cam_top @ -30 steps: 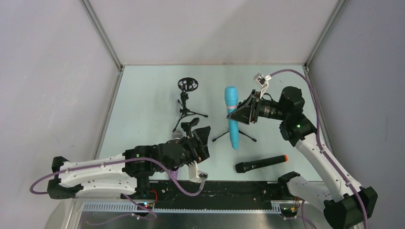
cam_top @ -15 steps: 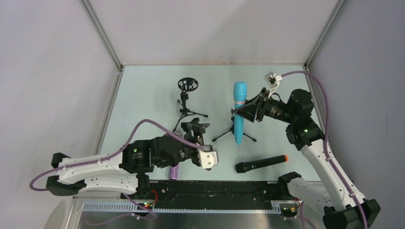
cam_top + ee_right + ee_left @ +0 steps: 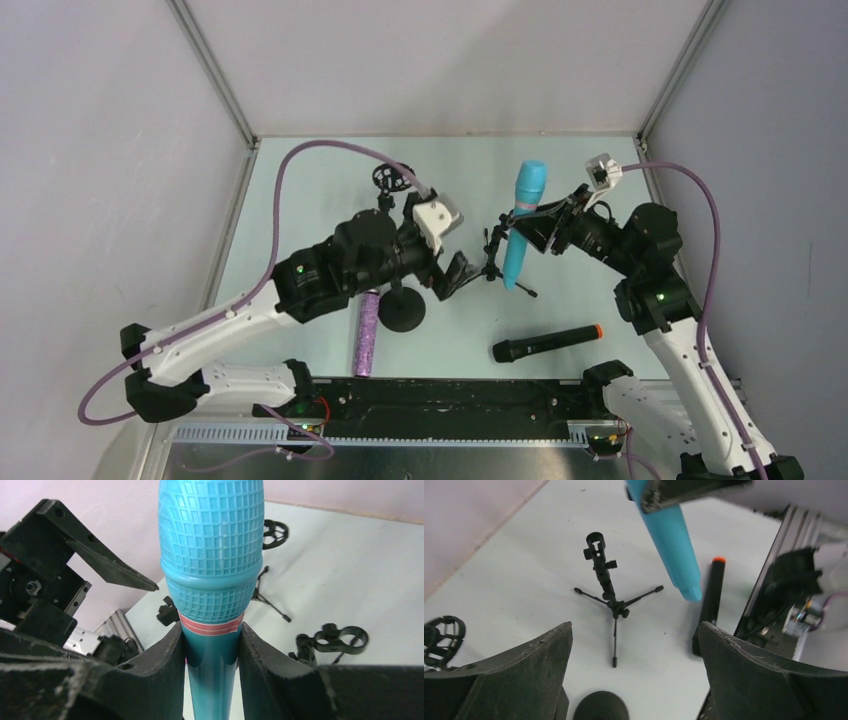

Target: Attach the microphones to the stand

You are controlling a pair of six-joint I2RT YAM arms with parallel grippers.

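Note:
My right gripper (image 3: 528, 228) is shut on the light cyan-blue microphone (image 3: 523, 220) and holds it tilted in the air, its tail just right of the small black tripod stand (image 3: 489, 252). In the right wrist view both fingers (image 3: 159, 660) press the microphone's neck (image 3: 212, 555). My left gripper (image 3: 456, 276) is open and empty, raised just left of that tripod; its wrist view looks down on the tripod (image 3: 605, 577). The black microphone with orange ring (image 3: 545, 343) lies at the front right. The purple glitter microphone (image 3: 366, 332) lies at the front centre.
A tripod with a round shock mount (image 3: 392, 178) stands at the back. A stand with a round black base (image 3: 402, 312) sits beside the purple microphone. Enclosure walls close off the back and both sides; a black rail (image 3: 480, 400) runs along the near edge.
My left arm rose a little higher and its gripper turned, leaving the purple microphone lying on the table. My right gripper carried the cyan microphone right and back.

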